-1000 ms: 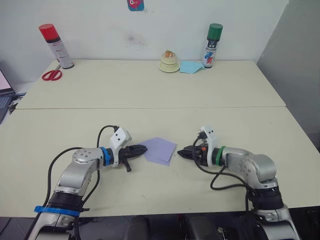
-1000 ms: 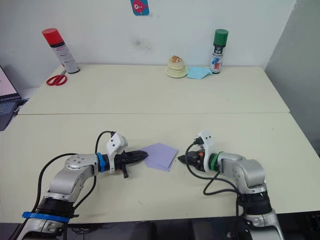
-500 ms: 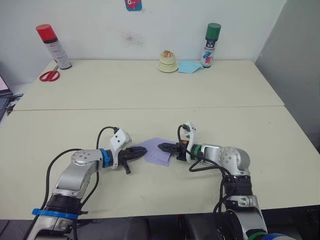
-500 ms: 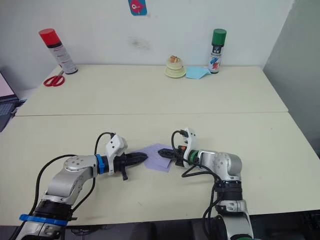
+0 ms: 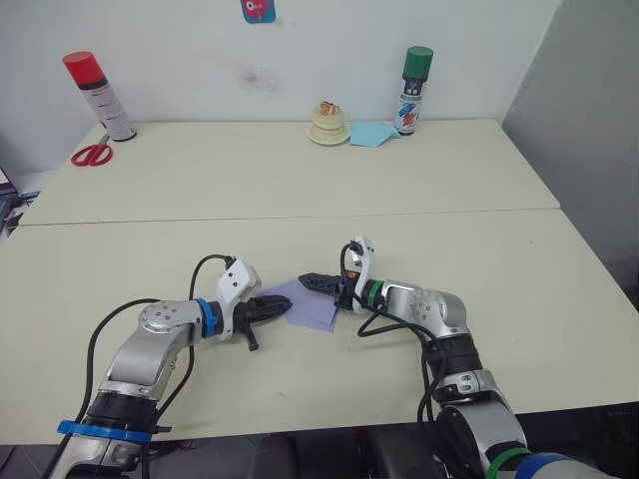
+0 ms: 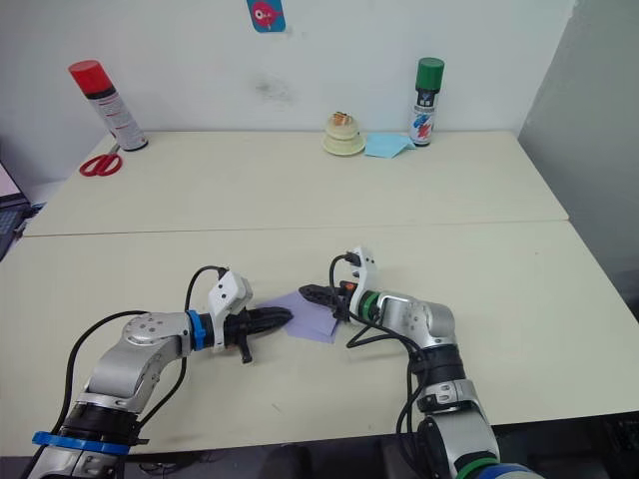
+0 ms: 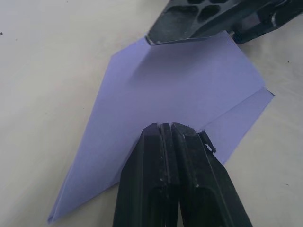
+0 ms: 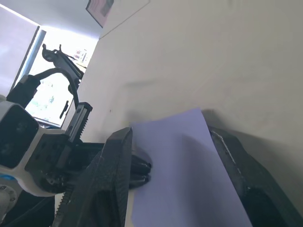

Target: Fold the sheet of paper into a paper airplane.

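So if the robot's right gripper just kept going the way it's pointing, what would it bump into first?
Probably the left gripper. The right gripper already straddles the purple paper, pointing across it toward the left one, though depth is hard to judge.

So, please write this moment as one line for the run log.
stage: folding | paper: part-folded, flat on table | left gripper: shut, tips pressing near edge | right gripper: open, fingers astride far edge

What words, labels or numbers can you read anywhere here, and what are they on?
None can be read.
Red-capped spray can: label print too small.
Green-capped spray can: label graphics, no legible words.
Wall sticker: a picture, no legible text.
Sheet of paper: blank.
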